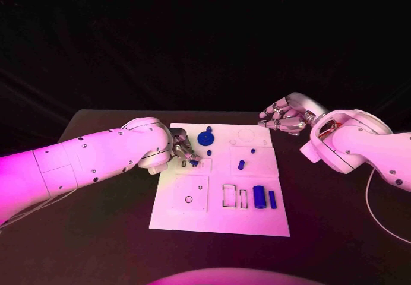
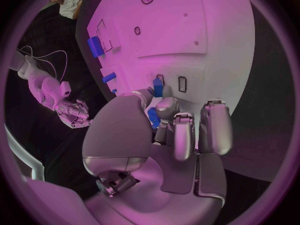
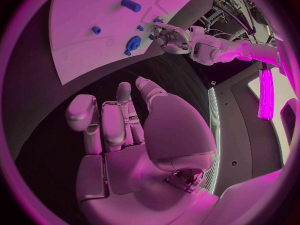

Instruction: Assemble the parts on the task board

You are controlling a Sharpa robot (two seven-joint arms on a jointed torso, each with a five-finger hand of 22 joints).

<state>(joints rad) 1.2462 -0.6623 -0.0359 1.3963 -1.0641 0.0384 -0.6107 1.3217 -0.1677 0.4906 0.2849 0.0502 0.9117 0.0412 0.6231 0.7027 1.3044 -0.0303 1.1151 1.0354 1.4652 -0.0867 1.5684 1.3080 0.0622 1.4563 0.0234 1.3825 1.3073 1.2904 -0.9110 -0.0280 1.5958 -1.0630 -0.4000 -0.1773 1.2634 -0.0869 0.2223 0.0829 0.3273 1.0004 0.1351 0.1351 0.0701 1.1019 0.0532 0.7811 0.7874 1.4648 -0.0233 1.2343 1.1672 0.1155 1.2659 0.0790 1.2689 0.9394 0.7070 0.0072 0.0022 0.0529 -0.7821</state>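
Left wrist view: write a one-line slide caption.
Left hand holds a small blue part in its fingers above the white task board, near another blue part.

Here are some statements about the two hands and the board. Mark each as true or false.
1. The left hand holds a small blue part. True.
2. The right hand rests on the task board. False: it hangs past the board's far right corner, holding nothing.
3. A blue gear-shaped part sits near the board's far edge. True.
4. The large blue cylinder lies off the board. False: it lies on it.
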